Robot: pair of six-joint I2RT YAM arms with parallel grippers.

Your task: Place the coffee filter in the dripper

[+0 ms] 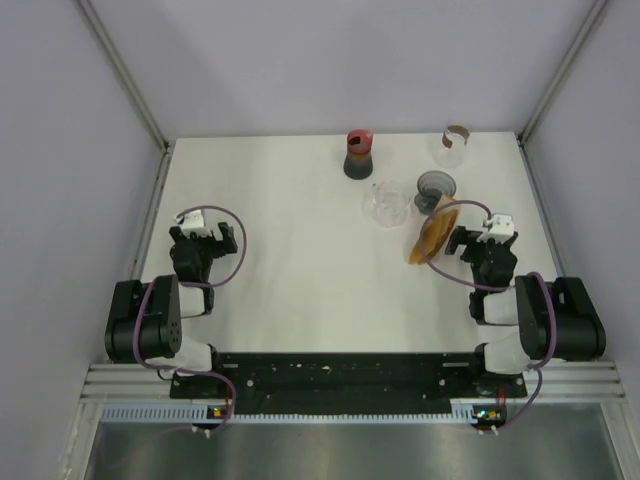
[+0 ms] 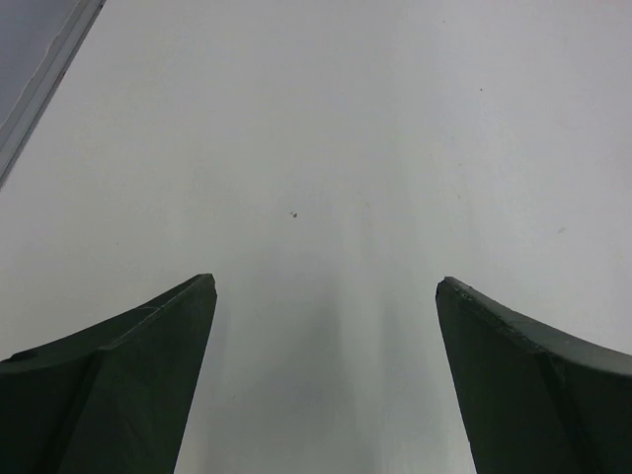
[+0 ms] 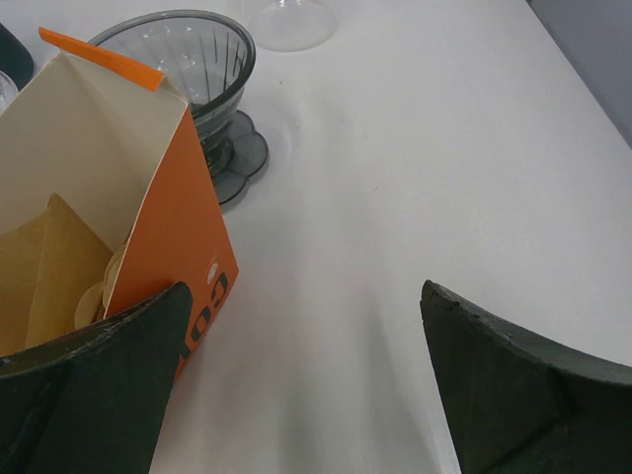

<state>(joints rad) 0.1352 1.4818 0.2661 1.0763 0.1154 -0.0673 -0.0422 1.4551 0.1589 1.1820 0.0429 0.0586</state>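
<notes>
Fingers [image 3: 89, 385] of the right gripper [image 3: 301, 380] stand wide apart, with nothing but bare white table [image 3: 395, 197] between them. Against the outer side of its left finger stands an open orange box [image 3: 168, 227]. Whether the finger actually touches the carton cannot be told from the wrist view. Inside the box, leaning upright, is a brown paper coffee filter [image 3: 44, 267]. Ahead of the same finger, just beyond the box, the smoky-grey ribbed dripper [image 3: 188, 49] sits upright on its scalloped base with its cone empty.

Seen from above, the box [image 1: 432, 238] tilts just beside the right gripper [image 1: 462, 243], between it and the dripper [image 1: 436, 186]. A clear glass vessel [image 1: 387, 203] stands to the left of the dripper. Farther ahead of the fingers are a dark vessel with a red top [image 1: 358, 153] and a brown-banded glass [image 1: 453, 146].

On the left gripper [image 2: 326, 380], the fingers [image 2: 118, 385] are likewise spread apart over bare table. From above, this gripper [image 1: 205, 235] is well apart from every object.
</notes>
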